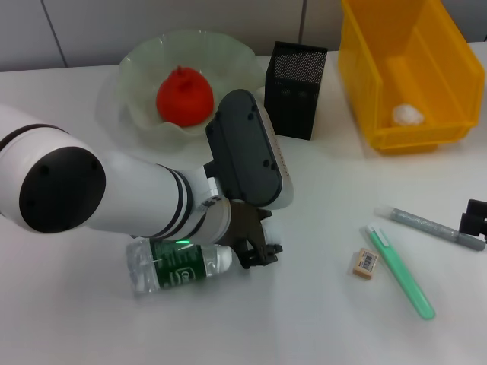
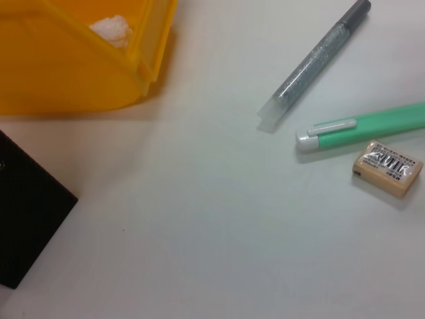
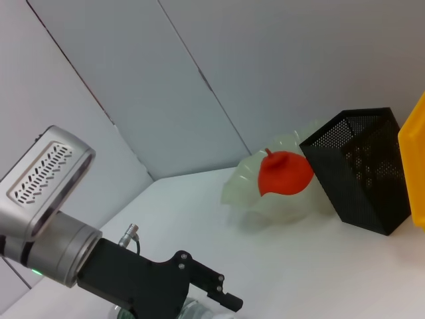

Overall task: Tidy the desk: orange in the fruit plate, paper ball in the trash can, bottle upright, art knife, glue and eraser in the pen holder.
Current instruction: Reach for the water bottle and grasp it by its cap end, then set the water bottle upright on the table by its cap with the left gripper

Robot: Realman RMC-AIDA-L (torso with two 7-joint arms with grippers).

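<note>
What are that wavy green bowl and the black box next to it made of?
The fruit plate looks like translucent pale green plastic or glass; the desk shows through its scalloped rim. The pen holder looks like matte black metal mesh, with fine perforations visible across its walls.

Left tool point(image 1: 255, 251) low over the tabletop point(image 1: 304, 319), at the cap end of the bottle point(image 1: 179, 266), which lies on its side just left of it. Behind the tool: fruit plate point(image 1: 137, 76) with orange point(image 1: 184, 96) in it, pen holder point(image 1: 295, 90) to the plate's right, trash can point(image 1: 403, 68) further right, paper ball point(image 1: 407, 114) inside. Right of the tool: eraser point(image 1: 366, 262), then art knife point(image 1: 401, 270), with the glue pen point(image 1: 437, 228) behind both. Right tool point(image 1: 475, 220) at the far right edge, beside the glue pen's end.
</note>
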